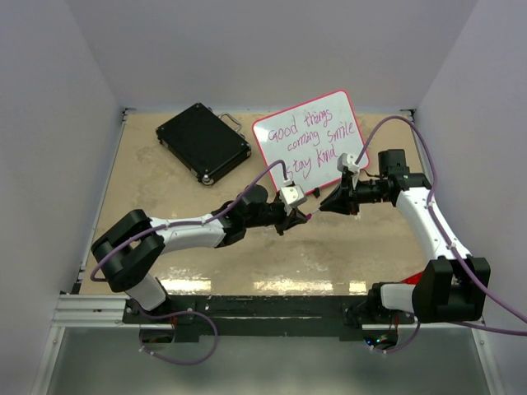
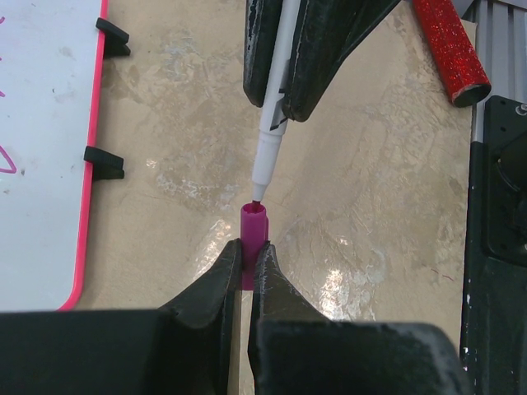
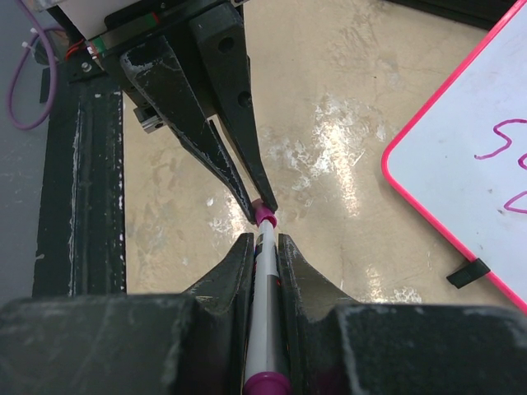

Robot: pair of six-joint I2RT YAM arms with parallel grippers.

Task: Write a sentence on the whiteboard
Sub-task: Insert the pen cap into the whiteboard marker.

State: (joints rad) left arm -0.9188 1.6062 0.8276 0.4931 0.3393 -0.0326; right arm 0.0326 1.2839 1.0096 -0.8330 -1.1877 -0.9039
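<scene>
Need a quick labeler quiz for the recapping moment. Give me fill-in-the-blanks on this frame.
1. The left claw is shut on the pink cap; the right claw is shut on the ____.
2. On the whiteboard, the sentence runs over ____ lines.
3. In the top view, the black case lies to the whiteboard's ____.

Missing words: marker; three; left.

Black hard case with silver handle, lying flat at far left of mottled beige counter; red glittery cylinder resting on counter beside grey rail.
</scene>
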